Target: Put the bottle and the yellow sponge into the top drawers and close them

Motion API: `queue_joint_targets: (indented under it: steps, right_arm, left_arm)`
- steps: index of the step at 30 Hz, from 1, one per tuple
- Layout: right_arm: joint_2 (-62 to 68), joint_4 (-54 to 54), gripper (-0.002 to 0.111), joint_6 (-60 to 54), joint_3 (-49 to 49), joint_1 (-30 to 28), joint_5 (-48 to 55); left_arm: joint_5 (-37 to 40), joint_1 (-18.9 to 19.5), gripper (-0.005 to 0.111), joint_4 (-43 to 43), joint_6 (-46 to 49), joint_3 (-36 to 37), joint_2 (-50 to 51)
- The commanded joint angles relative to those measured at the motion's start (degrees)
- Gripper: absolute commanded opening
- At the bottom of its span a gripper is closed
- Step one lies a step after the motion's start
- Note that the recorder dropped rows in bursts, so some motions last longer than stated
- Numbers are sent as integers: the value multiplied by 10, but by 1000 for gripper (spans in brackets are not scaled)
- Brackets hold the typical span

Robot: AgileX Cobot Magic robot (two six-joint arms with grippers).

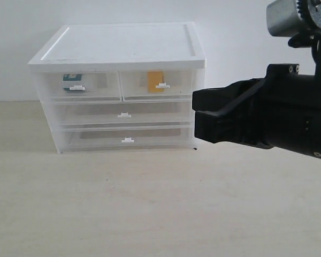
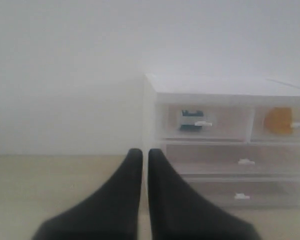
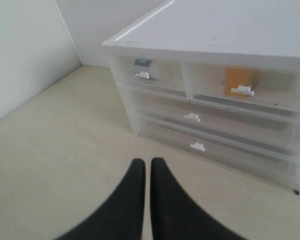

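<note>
Black, the left claw point(image 2: 145, 152) and right claw point(image 3: 148, 162) are both pressed together on nothing, well short of the unit point(image 1: 123, 43). Both top drawers point(image 1: 104, 88) are closed. The bottle point(image 1: 73, 81) sits in the left one, its axis unclear, and the sponge point(image 1: 155, 81) stands upright in the right one.

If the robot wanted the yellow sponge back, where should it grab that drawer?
By the white clip handle centred on the top right drawer, coming straight from the front: the drawer sits shut and flush, so only that tab sticks out.
</note>
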Motion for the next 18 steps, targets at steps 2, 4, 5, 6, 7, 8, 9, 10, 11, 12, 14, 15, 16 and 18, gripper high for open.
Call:
queue_joint_targets:
  steps: [2, 4, 5, 6, 7, 8, 9, 10, 11, 12, 14, 15, 16, 18]
  right_arm:
    - [-6, 0, 0, 0, 1, 0, -2]
    - [-6, 0, 0, 0, 1, 0, -2]
    - [-6, 0, 0, 0, 1, 0, -2]
    - [-6, 0, 0, 0, 1, 0, -2]
    - [-6, 0, 0, 0, 1, 0, -2]
    - [-6, 0, 0, 0, 1, 0, -2]
    - [-6, 0, 0, 0, 1, 0, -2]
    - [-6, 0, 0, 0, 1, 0, -2]
    - [-6, 0, 0, 0, 1, 0, -2]
    - [-6, 0, 0, 0, 1, 0, -2]
    - [-6, 0, 0, 0, 1, 0, -2]
    - [-6, 0, 0, 0, 1, 0, -2]
    - [-6, 0, 0, 0, 1, 0, -2]
    - [-6, 0, 0, 0, 1, 0, -2]
  left_arm:
    - [41, -4, 4, 44, -61, 3, -1]
    - [75, -4, 4, 79, -97, 3, -1]
    - [92, -4, 4, 93, -114, 3, -1]
    - [112, -4, 4, 108, -125, 3, -1]
    - [146, -4, 4, 126, -134, 3, -1]
    - [170, -4, 4, 133, -136, 3, -1]
    - [202, -4, 4, 137, -138, 3, -1]
    - [202, -4, 4, 135, -140, 3, -1]
    - [202, -4, 4, 135, -141, 3, -1]
    - [202, -4, 4, 137, -140, 3, -1]
    - [202, -4, 4, 139, -131, 3, -1]
    - [202, -4, 4, 139, -131, 3, -1]
    - [202, -4, 4, 139, -131, 3, -1]
    - [202, -4, 4, 139, -130, 3, -1]
